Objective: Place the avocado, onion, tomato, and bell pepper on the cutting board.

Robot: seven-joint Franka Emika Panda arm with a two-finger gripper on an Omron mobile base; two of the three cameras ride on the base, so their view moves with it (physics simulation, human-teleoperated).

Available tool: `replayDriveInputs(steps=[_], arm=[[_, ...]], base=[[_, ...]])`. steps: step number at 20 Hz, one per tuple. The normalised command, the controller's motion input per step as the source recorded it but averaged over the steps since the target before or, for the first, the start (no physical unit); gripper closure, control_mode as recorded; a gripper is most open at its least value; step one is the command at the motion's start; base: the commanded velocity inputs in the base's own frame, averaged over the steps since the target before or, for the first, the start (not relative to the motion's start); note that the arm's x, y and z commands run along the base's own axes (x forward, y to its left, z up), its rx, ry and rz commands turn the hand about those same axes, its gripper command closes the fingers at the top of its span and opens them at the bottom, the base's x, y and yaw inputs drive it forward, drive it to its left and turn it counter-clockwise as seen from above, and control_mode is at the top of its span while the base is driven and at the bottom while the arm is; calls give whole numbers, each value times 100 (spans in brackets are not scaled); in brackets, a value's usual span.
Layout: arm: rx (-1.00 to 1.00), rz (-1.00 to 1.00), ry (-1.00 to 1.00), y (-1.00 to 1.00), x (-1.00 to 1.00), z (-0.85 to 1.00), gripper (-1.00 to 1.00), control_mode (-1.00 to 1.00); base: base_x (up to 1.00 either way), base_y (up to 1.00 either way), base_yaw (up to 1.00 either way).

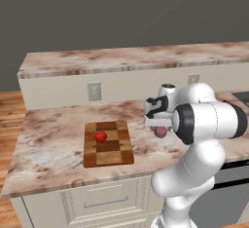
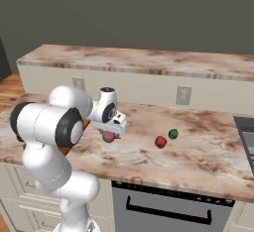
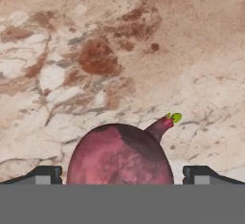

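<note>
Our count on the table

We see one tomato (image 1: 100,136), one onion (image 2: 108,137), one bell pepper (image 2: 160,142), one avocado (image 2: 173,134), one cutting board (image 1: 108,144).

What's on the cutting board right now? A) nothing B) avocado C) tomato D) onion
C: the tomato sits on the cutting board; the onion is under the gripper, and the avocado lies on the counter.

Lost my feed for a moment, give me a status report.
Gripper open, jaws astride the onion, not closed. Tomato on the cutting board. Bell pepper and avocado on the counter. Nothing in the way.
</note>
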Motion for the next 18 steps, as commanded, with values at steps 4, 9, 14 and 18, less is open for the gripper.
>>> replayDriveInputs(steps=[4, 9, 14, 18], arm=[[0, 0, 1, 0, 11, -20, 100, -100], [0, 0, 1, 0, 1, -11, 100, -100], [0, 0, 0, 0, -6, 15, 100, -100], [1, 1, -1, 0, -11, 58, 100, -100]], base=[[0, 0, 0], [0, 0, 0], [0, 0, 0], [0, 0, 0]])
